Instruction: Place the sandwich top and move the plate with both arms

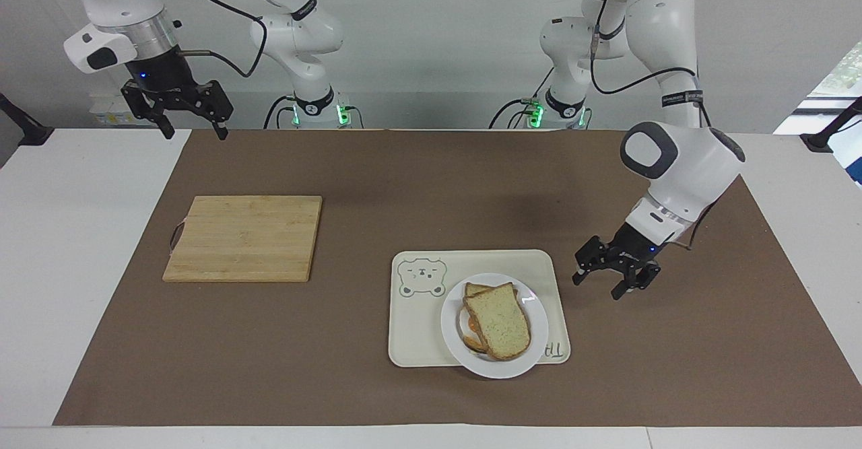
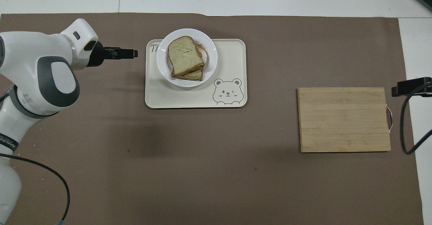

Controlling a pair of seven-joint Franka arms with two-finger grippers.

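Note:
The sandwich top (image 1: pixel 497 321), a pale greenish slice with brown crust, lies on a lower slice with orange filling showing. The stack sits on the small white plate (image 1: pixel 537 309). The plate rests on the cream tray and overhangs the tray's edge farthest from the robots. In the overhead view the sandwich top (image 2: pixel 185 54) and plate (image 2: pixel 212 63) show the same way. My left gripper (image 1: pixel 597 287) is open and empty, over the brown mat beside the tray, apart from the plate; it also shows in the overhead view (image 2: pixel 133 53). My right gripper (image 1: pixel 193 132) is open and waits high over the right arm's end of the table.
The cream tray (image 1: pixel 417 321) with a bear drawing lies on the brown mat; it also shows in the overhead view (image 2: pixel 229 59). A wooden cutting board (image 1: pixel 244 237) lies toward the right arm's end, also in the overhead view (image 2: pixel 344 118).

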